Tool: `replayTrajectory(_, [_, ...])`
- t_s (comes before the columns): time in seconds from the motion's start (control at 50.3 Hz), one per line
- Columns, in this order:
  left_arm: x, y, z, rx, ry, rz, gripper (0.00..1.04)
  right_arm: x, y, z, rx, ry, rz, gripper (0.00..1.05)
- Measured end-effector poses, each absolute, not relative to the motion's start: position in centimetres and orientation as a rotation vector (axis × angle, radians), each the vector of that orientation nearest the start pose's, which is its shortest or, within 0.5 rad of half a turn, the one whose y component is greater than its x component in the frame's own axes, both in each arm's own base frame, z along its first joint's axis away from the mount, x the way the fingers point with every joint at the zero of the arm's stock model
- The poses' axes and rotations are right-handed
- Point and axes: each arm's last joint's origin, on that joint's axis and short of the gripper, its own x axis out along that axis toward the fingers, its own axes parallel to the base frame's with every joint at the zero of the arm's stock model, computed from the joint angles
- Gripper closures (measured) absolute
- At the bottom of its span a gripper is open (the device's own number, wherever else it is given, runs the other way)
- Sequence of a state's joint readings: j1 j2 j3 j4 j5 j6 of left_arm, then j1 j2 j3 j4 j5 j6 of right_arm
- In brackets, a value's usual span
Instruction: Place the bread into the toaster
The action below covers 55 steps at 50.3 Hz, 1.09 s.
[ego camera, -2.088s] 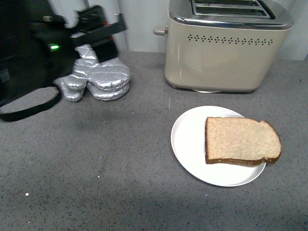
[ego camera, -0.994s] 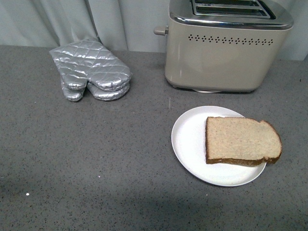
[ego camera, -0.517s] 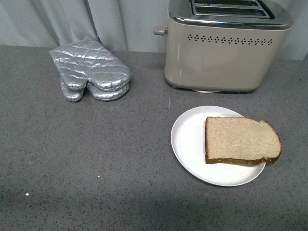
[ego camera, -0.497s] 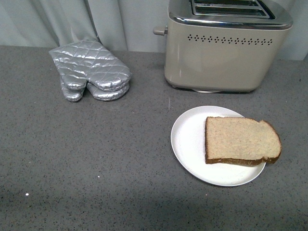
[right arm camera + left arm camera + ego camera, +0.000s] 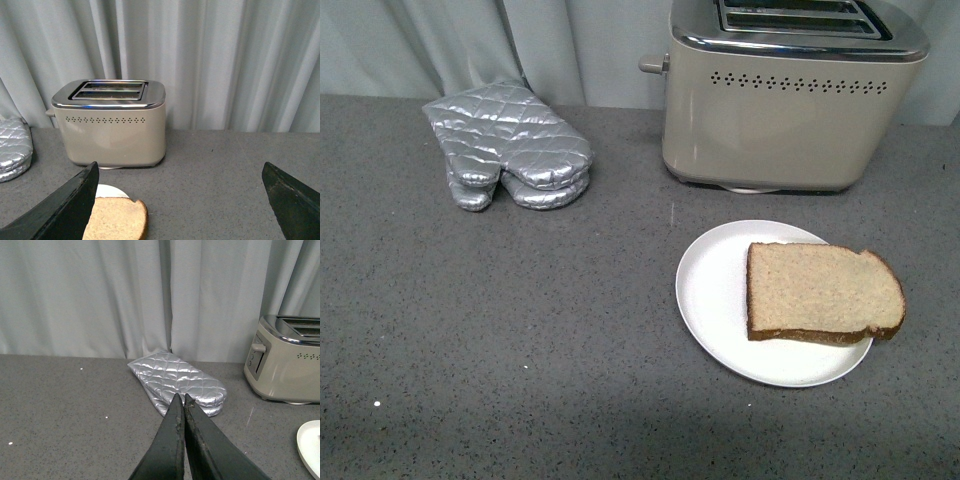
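Note:
The bread point(image 5: 823, 292), a tan slice with dark crust, lies flat on a round white plate point(image 5: 712, 300) in the front view. It also shows in the right wrist view point(image 5: 117, 220). The beige toaster point(image 5: 790, 110) with a chrome top and two open slots stands behind the plate; it also shows in the right wrist view point(image 5: 112, 125) and the left wrist view point(image 5: 290, 360). Neither arm is in the front view. My left gripper point(image 5: 181, 400) is shut and empty, above the counter. My right gripper point(image 5: 180, 172) is wide open and empty, with the bread by one finger.
Silver quilted oven mitts point(image 5: 510, 145) lie at the back left of the grey counter point(image 5: 520, 330), also in the left wrist view point(image 5: 177, 380). Grey curtains point(image 5: 200, 60) hang behind the counter. The plate's edge point(image 5: 307, 445) shows in the left wrist view.
About two seconds ago a black arm stood over the oven mitts at the back left of the front view; it has left that view. Bread, plate and toaster have not moved.

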<state>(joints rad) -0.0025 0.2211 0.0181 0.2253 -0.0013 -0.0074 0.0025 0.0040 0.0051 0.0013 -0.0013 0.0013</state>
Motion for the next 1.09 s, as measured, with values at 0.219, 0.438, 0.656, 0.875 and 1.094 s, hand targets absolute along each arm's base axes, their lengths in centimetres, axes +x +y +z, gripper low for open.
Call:
replayTrajectory(0.219, [10.3,0.0,16.9,-0.007,0.007,-0.002,1.01,9.8,0.0,16.5,0.001,-0.002,0.004,0.10])
replayTrajectory(0.438, [9.7,0.0,16.9,-0.007,-0.015,-0.003,0.96,9.8,0.0,16.5,0.001,-0.002,0.004,0.10])
replayTrajectory(0.656, [9.7,0.0,17.0,-0.007,-0.015,-0.003,0.57,10.1,-0.2,16.4,-0.075,0.080,-0.067,0.10])
replayTrajectory(0.875, [9.7,0.0,17.0,-0.007,-0.017,-0.003,0.19,15.4,-1.1,16.6,-0.116,0.264,-0.052,0.10])
replayTrajectory(1.094, [9.7,0.0,17.0,-0.006,-0.017,-0.002,0.07,21.9,-2.1,13.6,0.026,0.584,0.087,0.10])
